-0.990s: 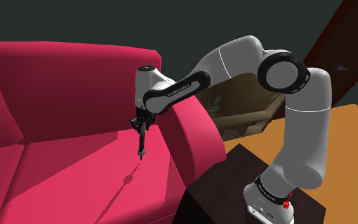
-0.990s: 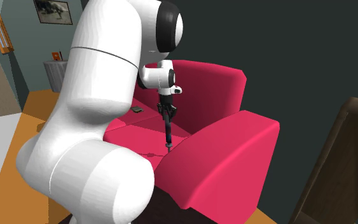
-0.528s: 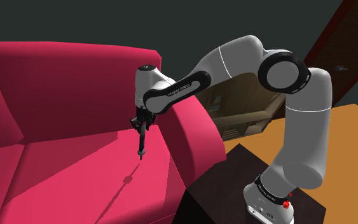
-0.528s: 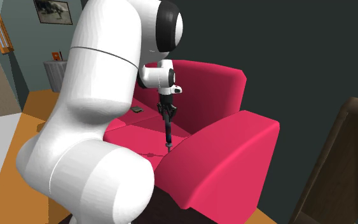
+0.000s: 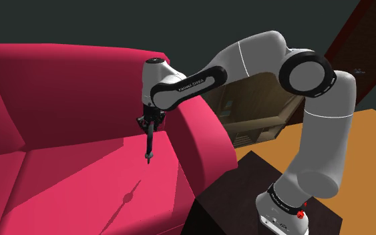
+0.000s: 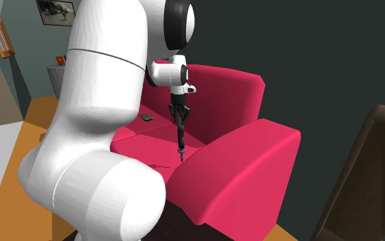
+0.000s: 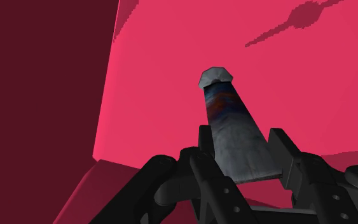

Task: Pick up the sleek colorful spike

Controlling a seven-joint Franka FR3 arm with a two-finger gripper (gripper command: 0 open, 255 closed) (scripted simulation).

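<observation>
A crimson sofa (image 5: 59, 100) with broad cushions and a thick armrest stood against a dark grey-green wall (image 5: 79, 23), an orange floor (image 5: 373, 147) spread beside it, a brown wooden cabinet (image 5: 253, 113) sat behind the armrest, and 1 framed picture (image 6: 57, 11) hung on a paler wall.

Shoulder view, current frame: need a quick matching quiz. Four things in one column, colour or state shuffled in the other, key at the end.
Things:
1. spike
2. sofa
3. floor
4. stand

Colour or state:
A. orange
B. dark box under the arm's base
C. crimson
D. clasped by the gripper, hanging clear above the seat

Pairs: 1-D, 2-C, 3-A, 4-B
</observation>
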